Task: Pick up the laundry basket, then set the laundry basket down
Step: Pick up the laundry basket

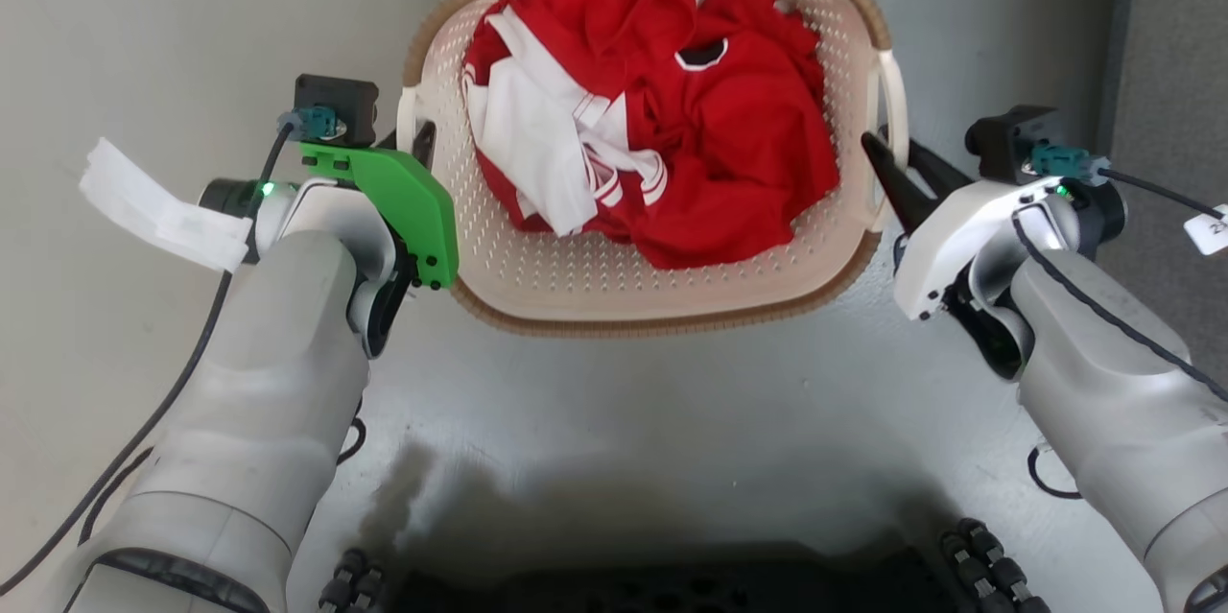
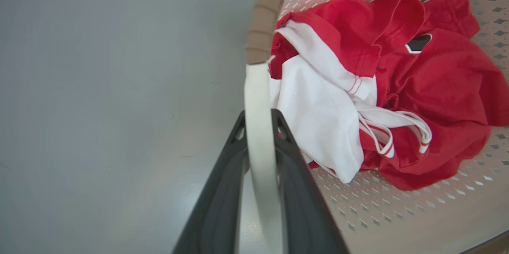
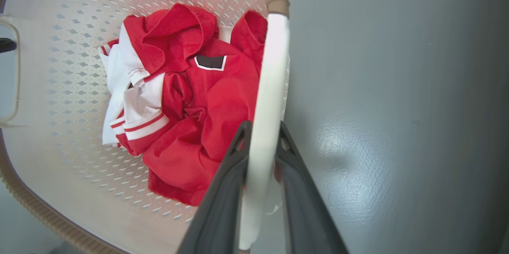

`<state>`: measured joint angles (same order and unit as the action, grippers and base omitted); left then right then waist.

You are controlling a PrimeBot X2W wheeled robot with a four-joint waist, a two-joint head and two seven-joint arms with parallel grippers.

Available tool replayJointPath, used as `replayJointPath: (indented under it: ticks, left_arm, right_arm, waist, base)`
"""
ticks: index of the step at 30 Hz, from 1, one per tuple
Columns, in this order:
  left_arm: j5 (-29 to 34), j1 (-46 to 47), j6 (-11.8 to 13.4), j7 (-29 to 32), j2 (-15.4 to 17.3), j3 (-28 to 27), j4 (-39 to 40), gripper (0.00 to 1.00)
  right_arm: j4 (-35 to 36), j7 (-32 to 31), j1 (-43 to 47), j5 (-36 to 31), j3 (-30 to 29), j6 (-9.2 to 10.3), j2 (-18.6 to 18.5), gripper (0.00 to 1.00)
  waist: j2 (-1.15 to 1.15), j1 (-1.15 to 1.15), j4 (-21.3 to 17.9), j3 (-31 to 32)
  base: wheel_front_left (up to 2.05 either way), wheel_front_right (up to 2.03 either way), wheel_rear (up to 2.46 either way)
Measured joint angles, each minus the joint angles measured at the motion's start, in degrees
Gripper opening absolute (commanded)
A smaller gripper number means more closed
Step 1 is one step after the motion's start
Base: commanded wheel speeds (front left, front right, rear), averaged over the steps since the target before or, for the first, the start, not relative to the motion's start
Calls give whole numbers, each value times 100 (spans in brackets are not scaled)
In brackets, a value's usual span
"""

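Left gripper (image 2: 259,115) and right gripper (image 3: 263,125) each clamp a laundry basket (image 1: 614,292) handle (image 2: 256,87). Stiff plastic, likely light, though the depth of the pile (image 1: 691,143) is unclear.

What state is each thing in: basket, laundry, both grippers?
laundry basket: upright, loaded; lifted or on the floor, cannot tell.
clothes: red and white, crumpled loose inside the basket.
left gripper: shut on left handle.
right gripper: shut on right handle.
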<state>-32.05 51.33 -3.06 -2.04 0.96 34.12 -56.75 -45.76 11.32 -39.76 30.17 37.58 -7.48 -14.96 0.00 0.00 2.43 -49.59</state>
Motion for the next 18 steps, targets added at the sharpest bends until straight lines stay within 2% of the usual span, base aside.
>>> replayJointPath:
  ticks: [6,18]
  left_arm:
    - [-404,-92,-148,278,1,118,-174,0]
    - [-1044,-284,-250,916,4,325,-385,0]
  right_arm:
    - [-257,-330,4,368,231,0,108,0]
    - [-643,-1226,44,1113,516,0,238,0]
  waist:
    - [0,0,-28,273]
    - [0,0,-93,969]
  base:
    - [0,0,0]
    - [0,0,0]
